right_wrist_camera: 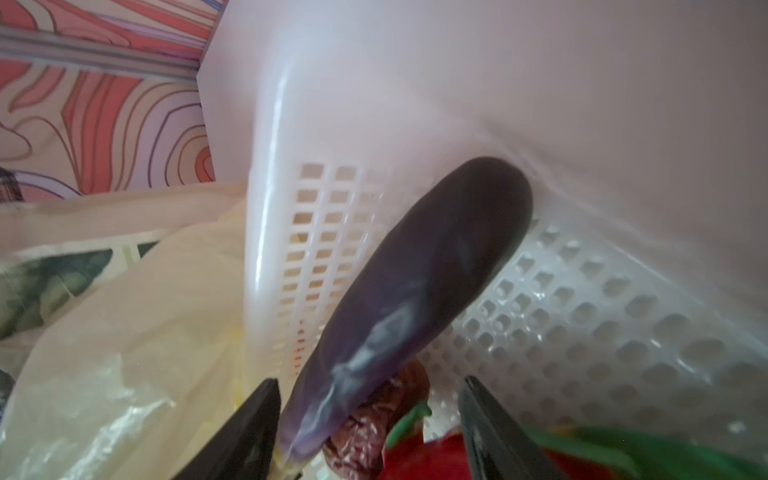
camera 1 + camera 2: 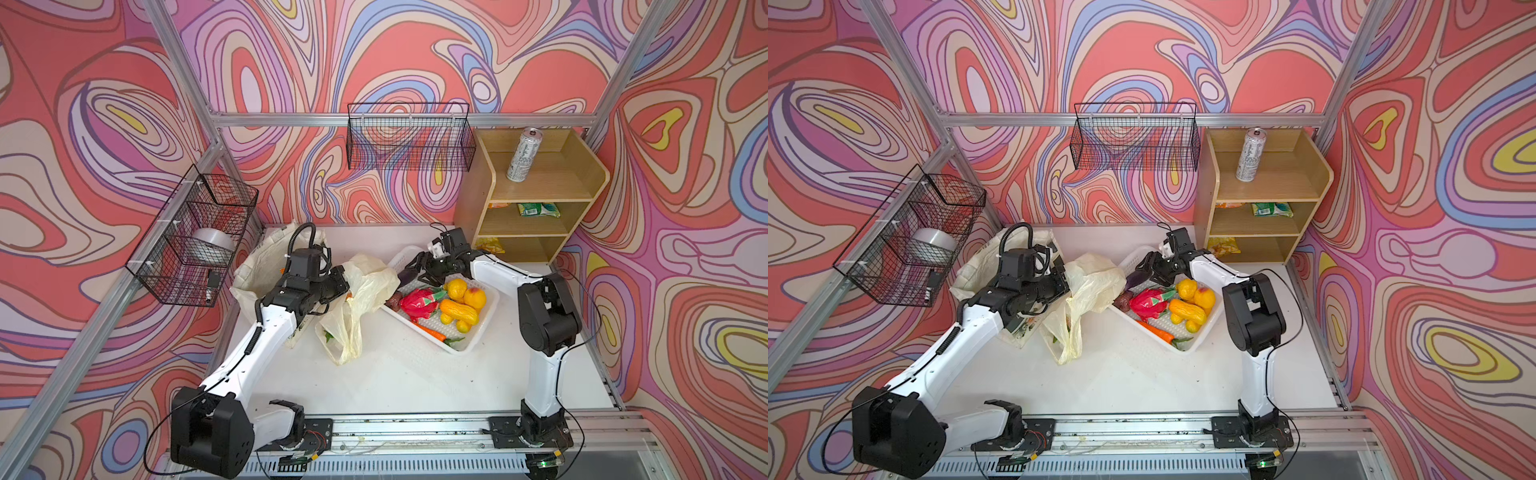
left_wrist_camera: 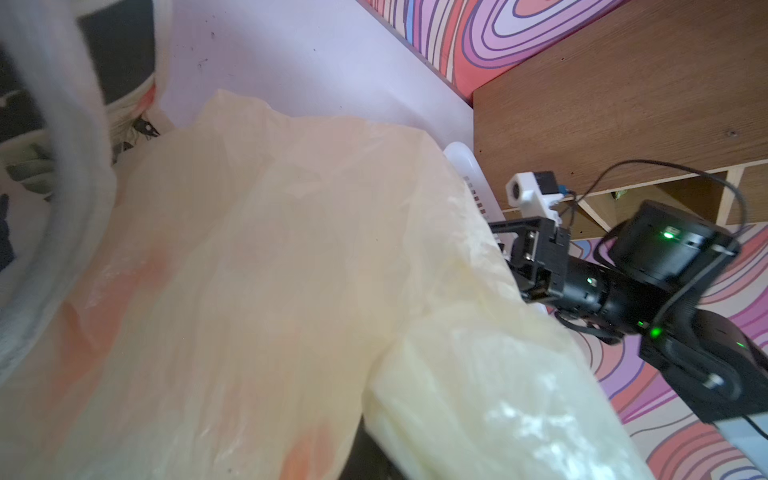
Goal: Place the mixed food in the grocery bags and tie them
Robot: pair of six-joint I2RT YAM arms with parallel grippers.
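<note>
Nearest you, mid-table, the thin pale-yellow plastic carrier bag (image 2: pixel 365 286) lies untied and slumps against the white lattice basket (image 2: pixel 487 318). Your left hand (image 2: pixel 338 286) is clenched, apparently on its rim. Your right hand (image 1: pixel 369 386) straddles the purple toy aubergine (image 1: pixel 415 291) in the basket, spread and not gripping. Most bright toy fruits (image 2: pixel 457 307) remain there. Farther left sags the cream canvas tote (image 2: pixel 257 266). The silver can (image 2: pixel 521 156) and snack packets (image 2: pixel 538 209) wait on the wooden shelf (image 2: pixel 577 195) in the far right corner.

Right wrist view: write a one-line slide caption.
Open right gripper straddles a purple toy eggplant in the white basket.
</note>
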